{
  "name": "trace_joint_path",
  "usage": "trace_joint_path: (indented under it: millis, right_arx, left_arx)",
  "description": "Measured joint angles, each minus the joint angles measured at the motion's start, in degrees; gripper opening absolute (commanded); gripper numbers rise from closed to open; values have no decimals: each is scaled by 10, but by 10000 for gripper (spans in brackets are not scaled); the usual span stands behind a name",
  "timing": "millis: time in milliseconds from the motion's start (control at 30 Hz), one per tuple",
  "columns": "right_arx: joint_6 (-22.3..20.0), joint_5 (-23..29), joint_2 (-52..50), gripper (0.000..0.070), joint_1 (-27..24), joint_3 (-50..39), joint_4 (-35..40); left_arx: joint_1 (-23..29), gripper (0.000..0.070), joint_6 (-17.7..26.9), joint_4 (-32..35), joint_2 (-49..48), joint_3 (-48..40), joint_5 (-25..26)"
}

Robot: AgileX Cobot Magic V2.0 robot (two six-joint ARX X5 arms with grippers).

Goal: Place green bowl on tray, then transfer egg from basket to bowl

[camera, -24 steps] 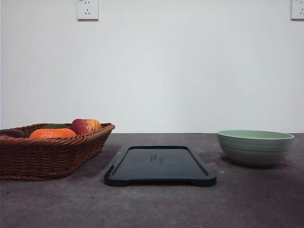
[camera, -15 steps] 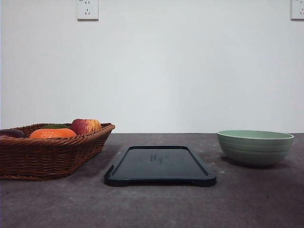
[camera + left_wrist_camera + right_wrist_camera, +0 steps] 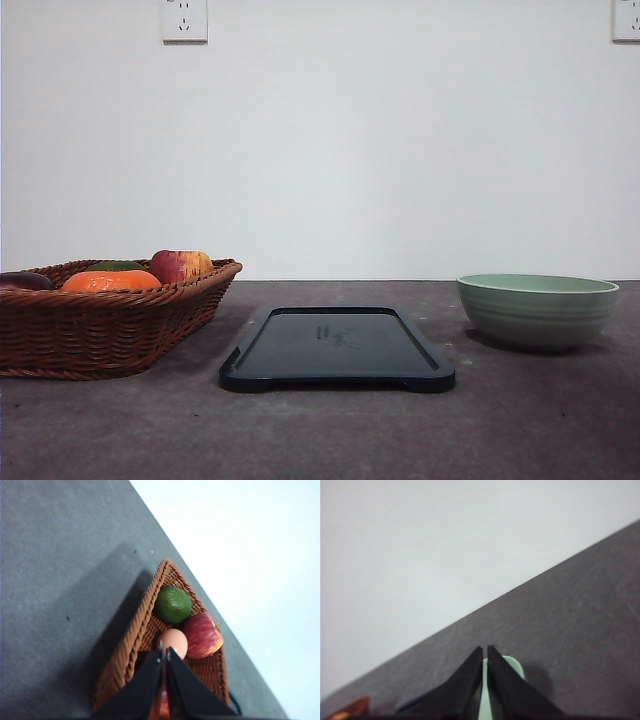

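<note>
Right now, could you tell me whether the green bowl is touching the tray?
Apart. The front view shows bare table between the green bowl and the tray.

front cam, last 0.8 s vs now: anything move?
No visible change. The green bowl sits on the table to the right of the tray, not on it; the basket with its fruit is on the left as before. Nothing was grasped or released in the front view.
</note>
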Motion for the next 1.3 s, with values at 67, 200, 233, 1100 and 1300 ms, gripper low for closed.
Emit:
trace_joint_path:
  millis: [67,200,233,1100,1300]
  right_arx:
    - [34,0,0,6,0,0,0]
    - [82,0,0,6,0,0,0]
    - [86,0,0,6,0,0,2]
    - [-67,-51,131,6,0,156,-78]
    - [-163,-93,213,6,0,220,-128]
  left_arx:
    - [0,0,-11,5,0,0,0]
    - [0,0,-15,49,0,0,0]
    - [0,0,-12,58,0,0,0]
    - [0,0,283,-80,205,255,-2]
    - [0,0,371,-119,294,319,38]
